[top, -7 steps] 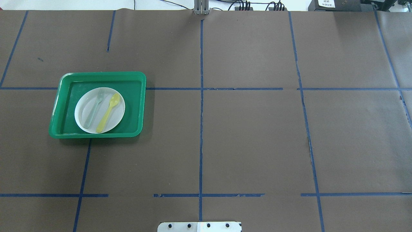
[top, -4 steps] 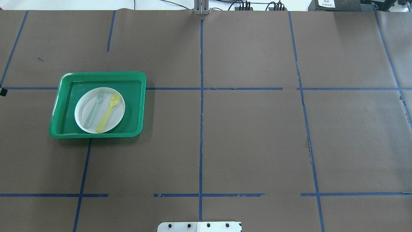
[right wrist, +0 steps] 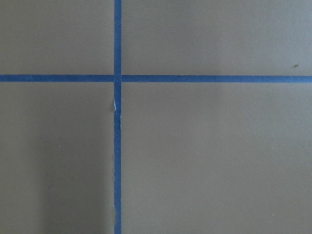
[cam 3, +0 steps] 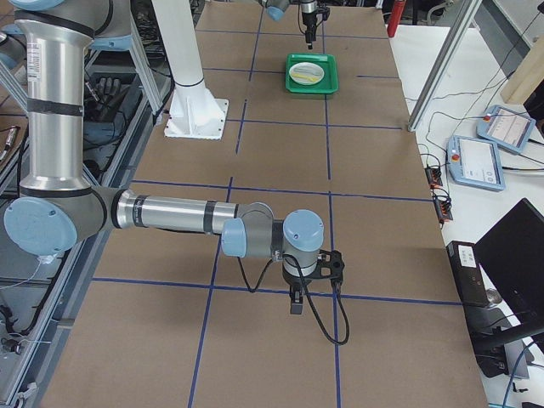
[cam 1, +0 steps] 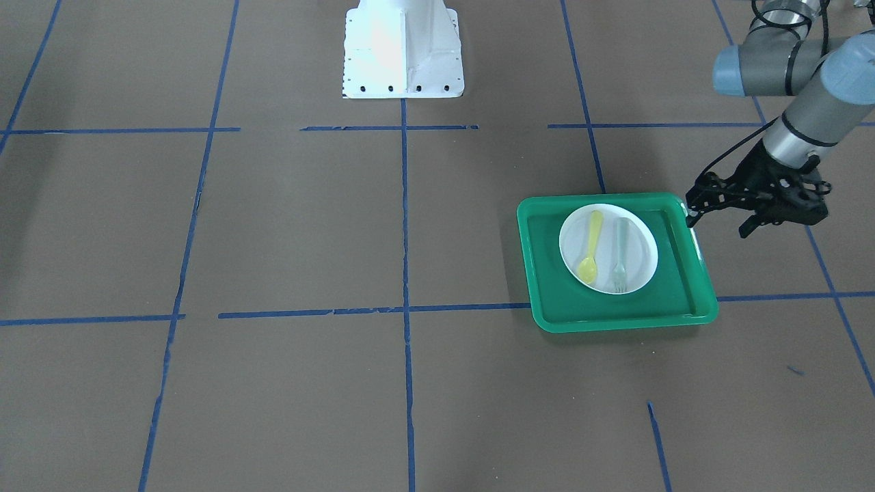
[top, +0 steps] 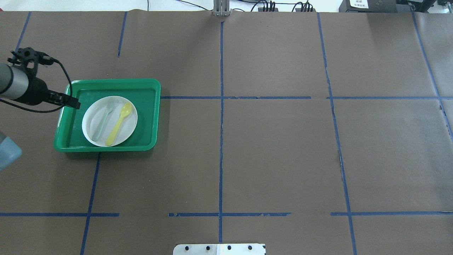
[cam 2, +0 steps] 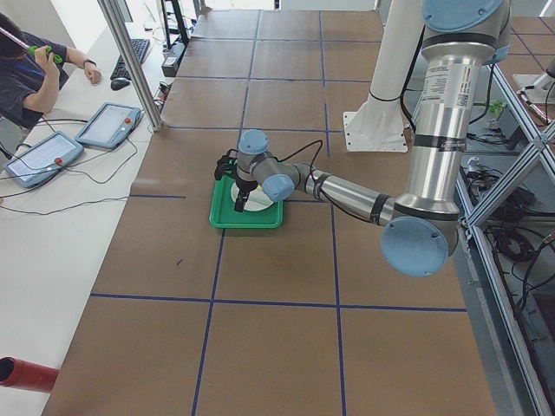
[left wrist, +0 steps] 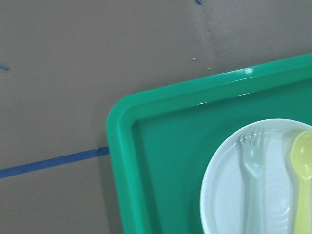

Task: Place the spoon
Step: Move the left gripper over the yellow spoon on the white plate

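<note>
The left gripper [cam 1: 718, 224], black, with its two prongs spread and empty, hangs over the left rim of the glossy green plastic tray [top: 113, 80], a round-cornered rectangle on matte brown paper [top: 276, 148]. In it a round white plate [top: 90, 124] carries a pale grey-green fork [top: 102, 122] and, just right of it, the slim yellow spoon [top: 118, 124], oval bowl pointing away from the robot. Only the right-side view shows the right gripper [cam 3: 295, 306], above a blue tape line [cam 3: 382, 299]. I cannot tell how its jaws stand.

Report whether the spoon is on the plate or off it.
On: the spoon lies flat on the white plate, beside the fork.
</note>
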`<state>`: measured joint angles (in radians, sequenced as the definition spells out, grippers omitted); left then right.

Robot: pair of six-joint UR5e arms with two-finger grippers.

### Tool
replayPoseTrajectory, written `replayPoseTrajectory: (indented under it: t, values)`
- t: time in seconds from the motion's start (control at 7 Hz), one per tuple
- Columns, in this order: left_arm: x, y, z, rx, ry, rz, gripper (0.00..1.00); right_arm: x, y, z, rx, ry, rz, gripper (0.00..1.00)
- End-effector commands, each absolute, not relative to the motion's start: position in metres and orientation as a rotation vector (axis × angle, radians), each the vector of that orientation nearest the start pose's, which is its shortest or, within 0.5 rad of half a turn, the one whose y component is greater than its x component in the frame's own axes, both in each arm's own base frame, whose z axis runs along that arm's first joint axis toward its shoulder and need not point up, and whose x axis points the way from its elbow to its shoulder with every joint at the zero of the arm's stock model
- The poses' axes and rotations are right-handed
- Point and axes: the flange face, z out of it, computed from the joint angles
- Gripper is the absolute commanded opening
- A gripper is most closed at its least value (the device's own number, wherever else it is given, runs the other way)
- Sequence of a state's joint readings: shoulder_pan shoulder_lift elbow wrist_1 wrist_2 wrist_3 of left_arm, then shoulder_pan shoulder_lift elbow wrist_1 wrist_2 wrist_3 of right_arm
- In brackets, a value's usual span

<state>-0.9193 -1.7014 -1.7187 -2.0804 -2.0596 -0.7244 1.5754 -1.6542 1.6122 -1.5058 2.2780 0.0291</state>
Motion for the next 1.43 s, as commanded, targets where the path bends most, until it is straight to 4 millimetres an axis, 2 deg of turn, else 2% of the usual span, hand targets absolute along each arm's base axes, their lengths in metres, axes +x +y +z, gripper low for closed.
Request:
replayPoseTrajectory:
  t: [0.0, 0.14, 0.43, 0.57, 0.71, 1.0, 1.29]
  values:
    - [0.336, -0.502, 0.444, 0.309, 0.853, 0.138, 1.00, 0.071, -0.457, 0.676, 0.012, -0.707, 0.025, 1.00]
    - [0.362, -0.490, 0.440, 0.304, 0.854, 0.170, 0.99, 0.071, -0.458, 0.676, 0.015, -0.707, 0.024, 1.00]
    - [0.396, -0.475, 0.446, 0.286, 0.833, 0.172, 0.98, 0.071, -0.457, 0.676, 0.013, -0.707, 0.024, 1.00]
    - [0.405, -0.474, 0.444, 0.280, 0.837, 0.179, 0.81, 0.071, -0.457, 0.676, 0.013, -0.707, 0.024, 1.00]
    - [0.405, -0.473, 0.443, 0.278, 0.841, 0.183, 0.65, 0.071, -0.457, 0.676, 0.012, -0.707, 0.025, 1.00]
    - [0.408, -0.476, 0.433, 0.289, 0.853, 0.188, 0.65, 0.071, -0.457, 0.676, 0.013, -0.707, 0.024, 1.00]
    - [0.407, -0.475, 0.436, 0.289, 0.848, 0.188, 0.65, 0.071, -0.457, 0.676, 0.012, -0.707, 0.025, 1.00]
